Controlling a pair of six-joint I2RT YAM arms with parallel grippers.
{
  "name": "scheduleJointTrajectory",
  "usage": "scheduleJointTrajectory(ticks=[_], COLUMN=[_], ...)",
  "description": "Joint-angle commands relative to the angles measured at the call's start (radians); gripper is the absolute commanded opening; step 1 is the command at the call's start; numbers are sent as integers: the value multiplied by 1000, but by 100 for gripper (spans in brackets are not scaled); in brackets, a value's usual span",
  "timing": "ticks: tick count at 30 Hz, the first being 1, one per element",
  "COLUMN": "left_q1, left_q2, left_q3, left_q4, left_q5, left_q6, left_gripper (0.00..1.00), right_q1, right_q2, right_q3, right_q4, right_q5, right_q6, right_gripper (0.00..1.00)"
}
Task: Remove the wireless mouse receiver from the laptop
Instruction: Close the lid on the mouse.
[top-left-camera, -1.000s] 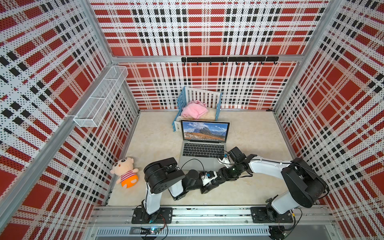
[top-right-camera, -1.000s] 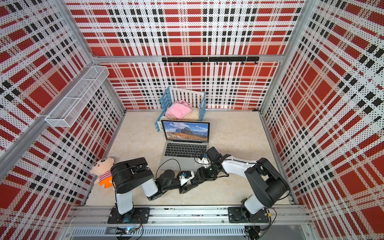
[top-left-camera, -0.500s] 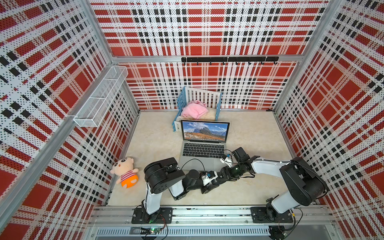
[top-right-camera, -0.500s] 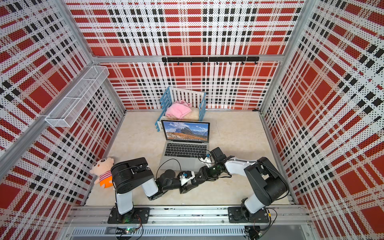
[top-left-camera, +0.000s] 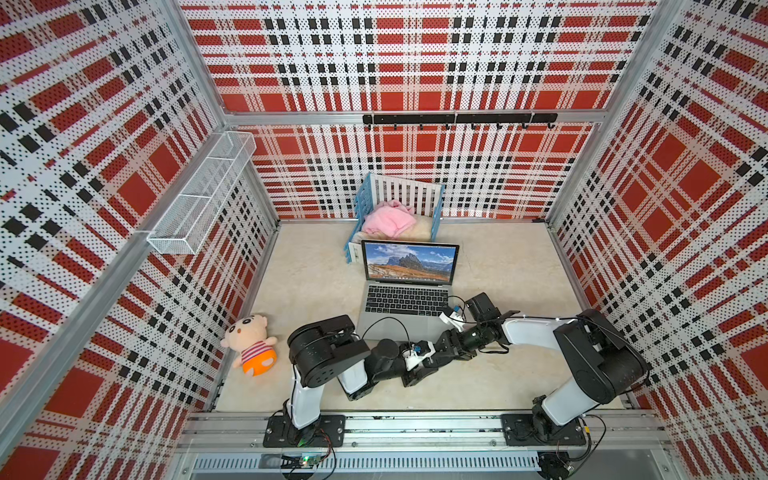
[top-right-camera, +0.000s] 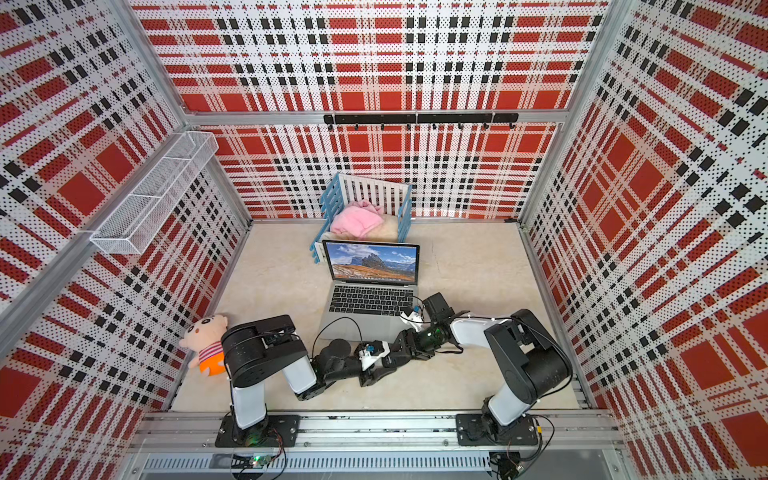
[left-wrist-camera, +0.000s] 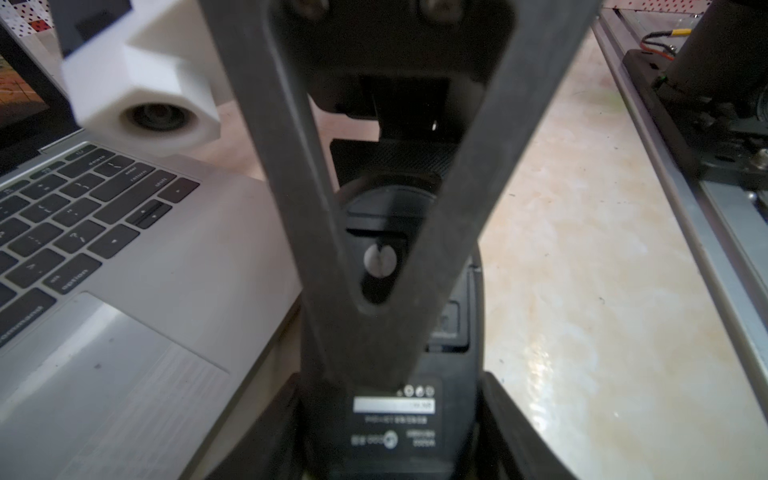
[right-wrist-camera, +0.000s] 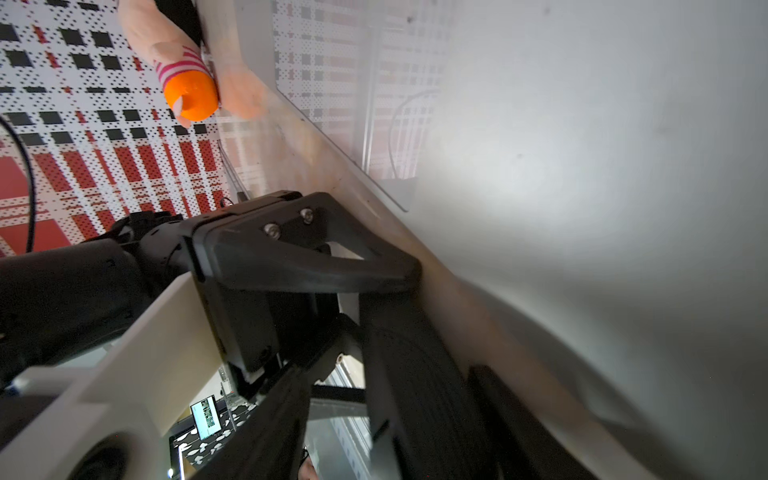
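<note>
Left gripper (left-wrist-camera: 386, 415) jaws clasp an upturned black mouse (left-wrist-camera: 399, 415), right gripper's (top-left-camera: 451, 347) state unclear, beside the laptop (top-left-camera: 405, 299) on a beige floor (top-left-camera: 519, 266) within plaid walls (top-left-camera: 415, 62).

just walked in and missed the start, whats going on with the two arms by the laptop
Two robot arms meet low over the table, just in front of the open laptop near its right front corner. The left gripper is shut on a black mouse turned underside up, its label showing. The right gripper reaches in over that mouse; whether it holds anything cannot be told. The tiny receiver is not visible. A doll lies off to the left, untouched.
</note>
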Motion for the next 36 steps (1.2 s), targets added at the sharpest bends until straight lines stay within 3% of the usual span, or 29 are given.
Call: scheduleJointTrajectory(ticks=[1, 7, 23, 27, 36], left_q1=[-18, -18, -21, -21, -22], left_q2=[40, 42, 53, 55, 59], left_q3=[-18, -16, -11, -10, -7], left_q4=[-193, -193, -193, -192, -195], left_q5=[16, 17, 24, 22, 22], left_q6=[5, 6, 2, 3, 5], left_gripper=[37, 37, 37, 37, 37], right_q1=[-54, -85, -79, -74, -67], right_q2=[-8, -100, -159, -154, -182], right_q3=[-68, -108, -122, -121, -125], right_q4=[-80, -130, -151, -140, -139], right_q5=[193, 196, 137, 110, 97], right_q6=[-22, -42, -47, -45, -40], right_gripper=[72, 69, 54, 61, 64])
